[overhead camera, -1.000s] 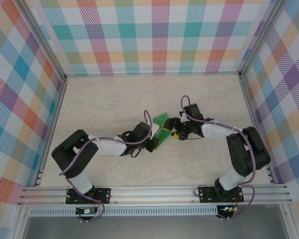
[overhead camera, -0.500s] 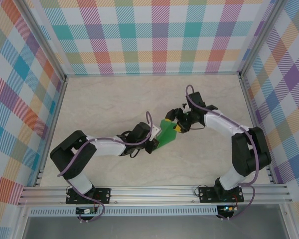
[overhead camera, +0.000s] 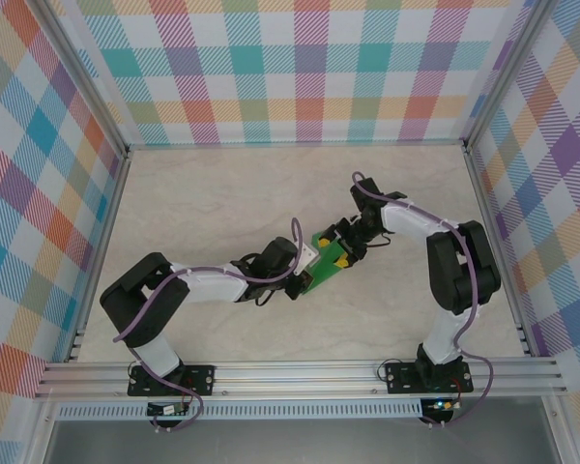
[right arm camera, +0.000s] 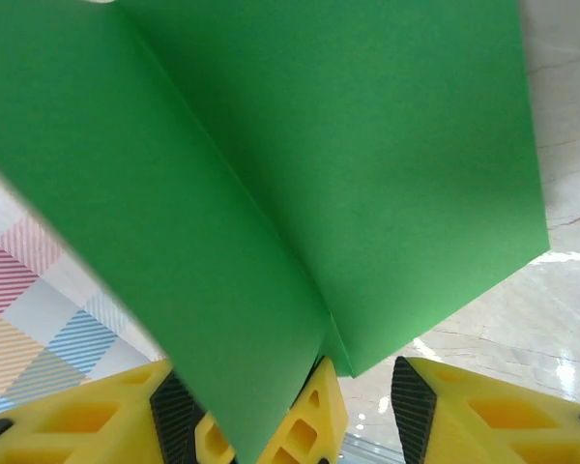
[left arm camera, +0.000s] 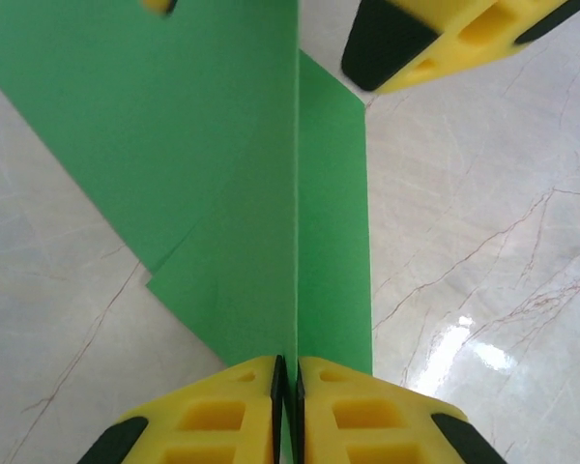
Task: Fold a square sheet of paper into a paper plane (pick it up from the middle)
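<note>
Centre of the top view: the left gripper (overhead camera: 307,277), its forearm stretched low and rightward from lower left, is clamped on the creased edge of the paper (left arm camera: 232,193), which stands above the table (overhead camera: 203,203). The right gripper (overhead camera: 340,253), wrist bent down-left, straddles the sheet with fingers apart.

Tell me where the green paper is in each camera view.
Top external: green paper near the middle of the marbled tabletop.
Left wrist: centre and upper left, clamped in the left gripper at the bottom.
Right wrist: covering most of the frame.
Shared landmark: that marbled tabletop, along each wrist view's right side.
</note>
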Controlling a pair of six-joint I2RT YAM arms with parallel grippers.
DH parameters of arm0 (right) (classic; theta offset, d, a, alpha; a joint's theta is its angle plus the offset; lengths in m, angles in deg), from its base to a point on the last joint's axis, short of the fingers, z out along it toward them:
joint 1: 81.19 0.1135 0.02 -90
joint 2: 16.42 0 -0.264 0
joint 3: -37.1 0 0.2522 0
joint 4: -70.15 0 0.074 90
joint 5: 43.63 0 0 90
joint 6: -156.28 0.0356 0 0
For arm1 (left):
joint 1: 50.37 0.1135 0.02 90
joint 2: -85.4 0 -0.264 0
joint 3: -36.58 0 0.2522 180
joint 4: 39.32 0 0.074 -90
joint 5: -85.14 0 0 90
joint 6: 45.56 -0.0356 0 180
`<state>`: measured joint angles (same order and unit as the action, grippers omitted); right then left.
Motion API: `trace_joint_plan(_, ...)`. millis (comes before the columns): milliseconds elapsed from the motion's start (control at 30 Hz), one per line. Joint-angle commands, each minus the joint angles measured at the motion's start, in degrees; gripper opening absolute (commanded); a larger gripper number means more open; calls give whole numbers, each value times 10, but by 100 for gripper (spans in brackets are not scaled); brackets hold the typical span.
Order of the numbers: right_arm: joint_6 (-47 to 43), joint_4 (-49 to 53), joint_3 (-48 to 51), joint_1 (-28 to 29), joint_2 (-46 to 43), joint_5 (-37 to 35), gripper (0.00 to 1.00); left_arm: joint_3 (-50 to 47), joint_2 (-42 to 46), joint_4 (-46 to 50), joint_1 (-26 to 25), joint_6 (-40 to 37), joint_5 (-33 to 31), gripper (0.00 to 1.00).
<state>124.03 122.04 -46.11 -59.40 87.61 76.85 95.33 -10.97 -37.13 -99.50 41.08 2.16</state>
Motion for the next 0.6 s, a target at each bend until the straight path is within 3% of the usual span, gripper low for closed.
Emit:
trace_joint_plan(0,17,19,-15,0,5,17,57,30,-9,15,-10,-48,-17,13)
trace_joint_plan(167,21,29,-18,0,3,5,53,55,-11,41,-10,-93,-8,13)
trace_joint_plan(467,30,33,-14,0,-7,-6,26,54,-9,44,-10,-112,-18,13)
trace_joint_plan(567,40,24,-2,0,-13,-9,18,51,-7,34,-10,-83,-15,21)
